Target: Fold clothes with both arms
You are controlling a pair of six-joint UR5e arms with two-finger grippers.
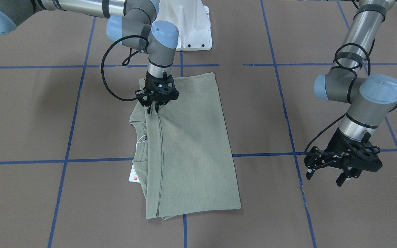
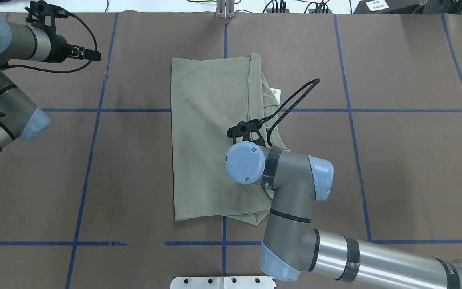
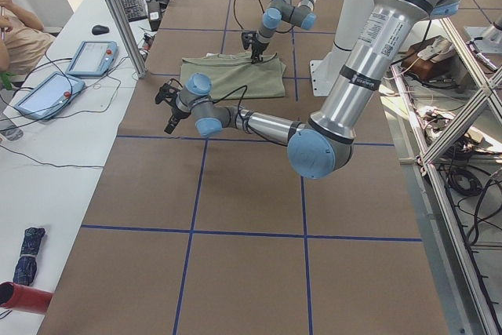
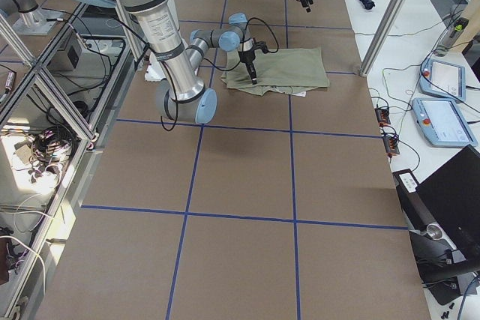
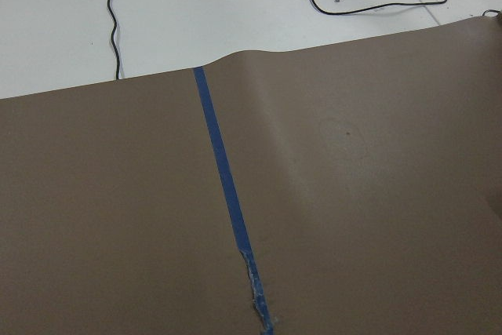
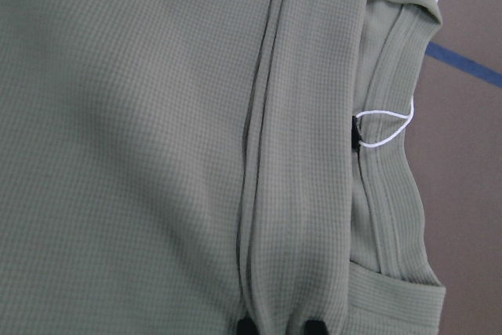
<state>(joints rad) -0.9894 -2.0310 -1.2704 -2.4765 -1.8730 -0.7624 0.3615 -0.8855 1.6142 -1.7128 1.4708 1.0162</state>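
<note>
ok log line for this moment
shirt folded | right gripper closing on its fold edge | left gripper open, clear of shirt

Sage-green shirt (image 1: pixel 191 144) is lying flat on surface (image 1: pixel 271 113), folded into a long rectangle, w/ collar (image 1: pixel 139 137) & white tag (image 1: pixel 133 174) peeking out along one side. R claw (image 1: pixel 152 109) is closing on the folded edge nr collar. L claw (image 1: pixel 326 175) is hanging spread, well apart from shirt.

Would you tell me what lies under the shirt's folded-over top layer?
The ribbed collar, the white string and part of the hang tag stick out past the shirt's fold; whatever else lies beneath is covered.
</note>
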